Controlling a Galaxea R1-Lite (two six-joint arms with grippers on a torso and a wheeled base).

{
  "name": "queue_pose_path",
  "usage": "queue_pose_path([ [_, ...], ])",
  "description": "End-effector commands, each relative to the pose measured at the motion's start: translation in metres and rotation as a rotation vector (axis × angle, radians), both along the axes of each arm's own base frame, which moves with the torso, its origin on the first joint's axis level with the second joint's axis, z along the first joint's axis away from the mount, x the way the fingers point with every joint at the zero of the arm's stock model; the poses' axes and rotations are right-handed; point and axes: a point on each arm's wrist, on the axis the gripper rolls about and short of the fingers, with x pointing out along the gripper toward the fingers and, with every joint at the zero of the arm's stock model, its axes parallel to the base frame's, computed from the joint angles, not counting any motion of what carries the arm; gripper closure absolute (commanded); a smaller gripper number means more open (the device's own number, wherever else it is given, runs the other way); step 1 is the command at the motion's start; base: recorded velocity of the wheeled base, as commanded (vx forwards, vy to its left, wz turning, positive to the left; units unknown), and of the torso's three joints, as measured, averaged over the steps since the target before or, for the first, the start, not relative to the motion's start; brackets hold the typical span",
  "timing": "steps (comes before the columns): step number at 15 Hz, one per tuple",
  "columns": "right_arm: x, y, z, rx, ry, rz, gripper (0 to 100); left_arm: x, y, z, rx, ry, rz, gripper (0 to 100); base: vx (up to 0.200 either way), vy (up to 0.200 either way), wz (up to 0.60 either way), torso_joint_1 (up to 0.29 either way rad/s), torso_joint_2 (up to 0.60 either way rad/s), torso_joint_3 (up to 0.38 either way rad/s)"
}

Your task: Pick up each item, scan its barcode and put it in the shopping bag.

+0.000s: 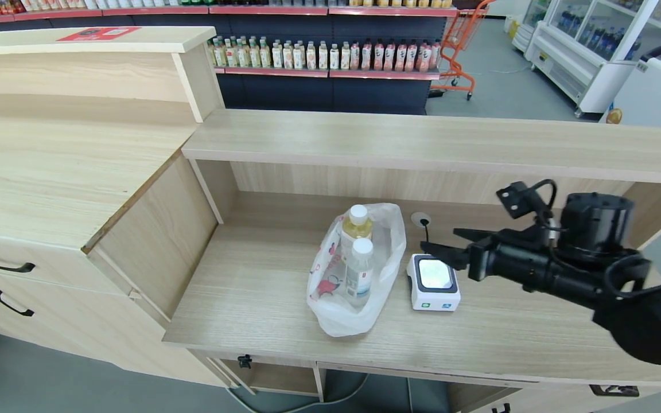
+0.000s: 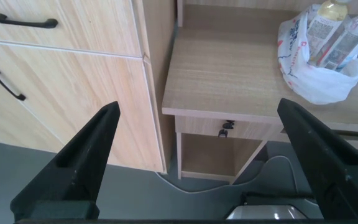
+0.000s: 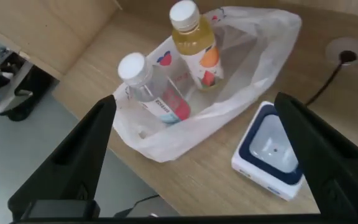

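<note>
Fingers spread, empty, on left gripper [image 2: 197, 109], right gripper [image 1: 440, 241]; shopping bag [image 1: 336, 324] holds yellow bottle [image 1: 356, 229], clear bottle [image 1: 359, 269].

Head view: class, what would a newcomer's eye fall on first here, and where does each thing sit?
The white plastic shopping bag lies on the pale wooden counter, holding a yellow-drink bottle and a clear bottle, both white-capped. To its right sits a small white box scanner with a glassy top, and the black right gripper hovers open beside that.
</note>
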Motion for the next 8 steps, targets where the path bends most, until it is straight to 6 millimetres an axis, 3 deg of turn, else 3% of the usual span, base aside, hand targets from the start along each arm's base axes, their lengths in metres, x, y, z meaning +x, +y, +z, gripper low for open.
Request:
queue_pose_path([
  [1, -0.088, -0.063, 0.034, -0.032, -0.07, -0.194, 0, 0.0, 0.0, 0.0, 0.001, 0.001, 0.0, 0, 0.0, 0.0, 0.0, 0.0, 0.0, 0.0],
  [2, -0.113, -0.077, 0.026, -0.056, -0.057, -0.269, 0, 0.0, 0.0, 0.0, 0.001, 0.001, 0.0, 0, 0.0, 0.0, 0.0, 0.0, 0.0, 0.0],
  [3, -0.125, -0.081, 0.021, -0.06, -0.045, -0.299, 0, 0.0, 0.0, 0.0, -0.001, 0.001, 0.0, 0, 0.0, 0.0, 0.0, 0.0, 0.0, 0.0],
  [4, -0.167, -0.089, -0.002, -0.074, 0.009, -0.395, 0, 0.0, 0.0, 0.0, 0.001, 0.001, 0.0, 0, 0.0, 0.0, 0.0, 0.0, 0.0, 0.0],
  [5, -0.198, -0.09, -0.019, -0.08, 0.027, -0.425, 0, 0.0, 0.0, 0.0, 0.001, -0.001, 0.0, 0, 0.0, 0.0, 0.0, 0.0, 0.0, 0.0],
  [8, -0.263, -0.087, -0.04, -0.094, -0.021, -0.506, 0, 0.0, 0.0, 0.0, -0.001, 0.001, 0.0, 0, 0.0, 0.0, 0.0, 0.0, 0.0, 0.0],
])
